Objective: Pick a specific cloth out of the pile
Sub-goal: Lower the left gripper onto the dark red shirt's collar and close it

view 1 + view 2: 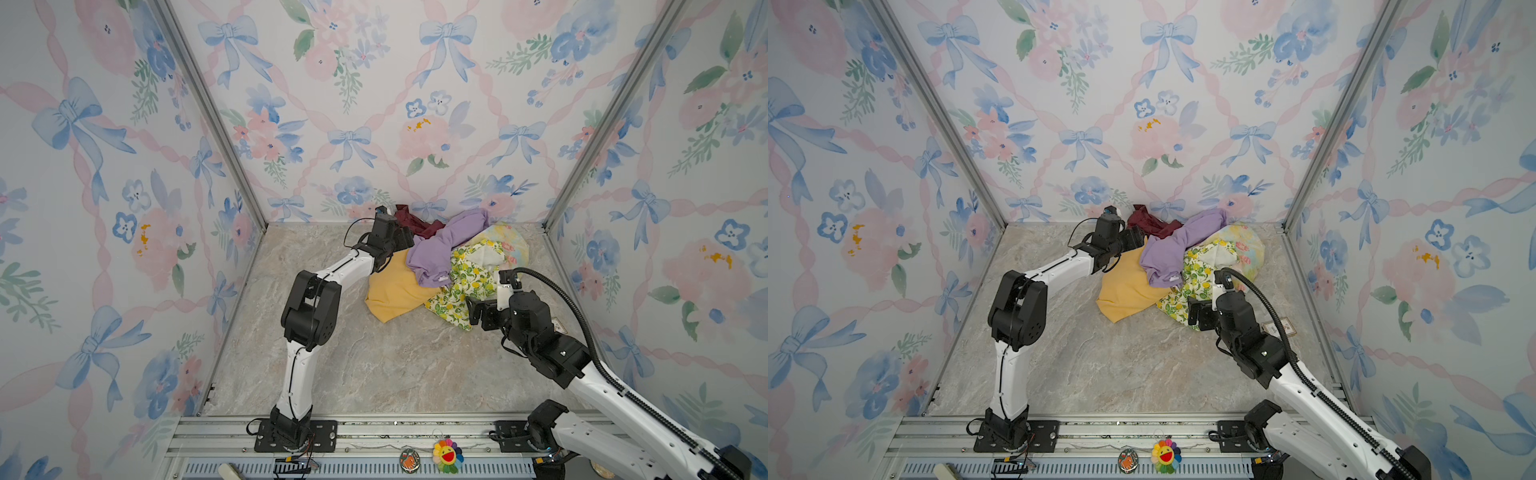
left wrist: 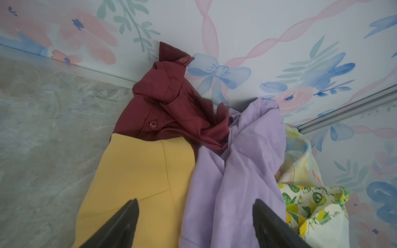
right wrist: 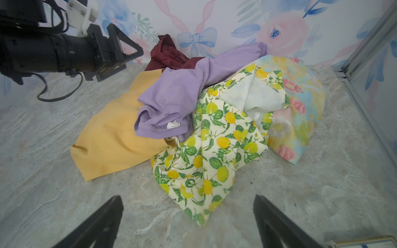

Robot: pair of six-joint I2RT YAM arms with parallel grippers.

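at the left gripper [image 2: 195, 200]: stands wide open, grips nothing, hangs over the far left side of the pile [image 1: 440, 257], one finger above the yellow cloth [image 2: 137, 171] and one above the purple cloth [image 2: 240, 171]; cannot tell whether either finger brushes fabric. just ahead of those fingers: the cloth [image 2: 171, 101], dark maroon with buttons, bunched against the back wall [image 2: 236, 32] at the far edge of the pile, its near edge covered by the yellow and purple pieces, untouched by either arm. at the right gripper [image 3: 188, 197]: spreads wide too, carries nothing, hovers above the bare marble table [image 3: 64, 204] just short of the lemon-print cloth [image 3: 214, 150]. past that, on the far right of the pile: pastel floral cloth [image 3: 300, 107]. for room: wall directly behind the maroon piece, cloths on its near and right sides, open table to its left; bare table also across the whole front, between the pile and the arm bases.
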